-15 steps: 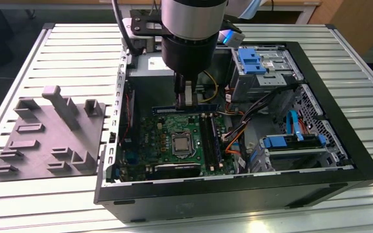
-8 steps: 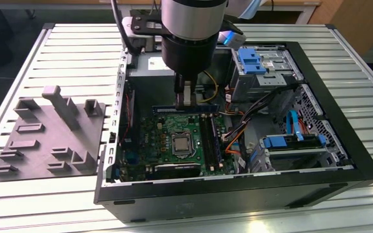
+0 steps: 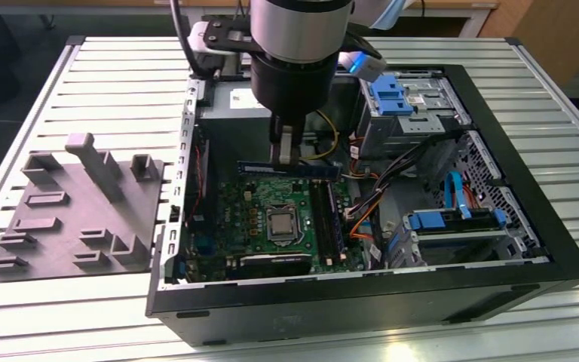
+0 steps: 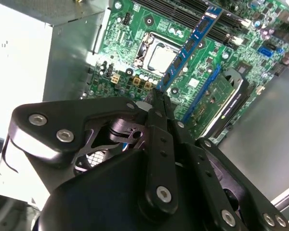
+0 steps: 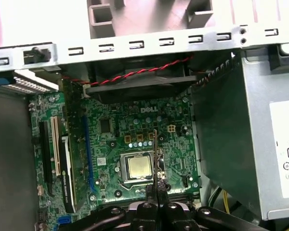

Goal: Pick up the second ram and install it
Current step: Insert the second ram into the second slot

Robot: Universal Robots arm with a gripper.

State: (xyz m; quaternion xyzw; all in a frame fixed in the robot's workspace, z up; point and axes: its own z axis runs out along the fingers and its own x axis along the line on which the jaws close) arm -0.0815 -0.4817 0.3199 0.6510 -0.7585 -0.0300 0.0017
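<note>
1. The gripper [image 3: 286, 156] reaches down into the open computer case [image 3: 370, 290]. Its fingers are drawn narrow and clamped on the second ram [image 3: 310, 170].
2. In the exterior view the stick lies level right at the fingertips, with a stretch of it running out past each side of the fingers.
3. In the second wrist view the gripper [image 4: 159, 96] pinches the flat faces of the second ram [image 4: 188, 45]. The stick extends away from the fingertips above the motherboard [image 4: 130, 29].
4. In the first wrist view the second ram [image 5: 155, 149] shows edge-on as a thin line coming out of the closed gripper [image 5: 156, 185].
5. The CPU socket [image 5: 138, 167] sits on the board just beyond the fingertips, beside that line.
6. Whether the stick touches the board cannot be told.
7. The grey holder tray [image 3: 78, 219] lies well apart from the hand, outside the case, at the exterior view's left.
</note>
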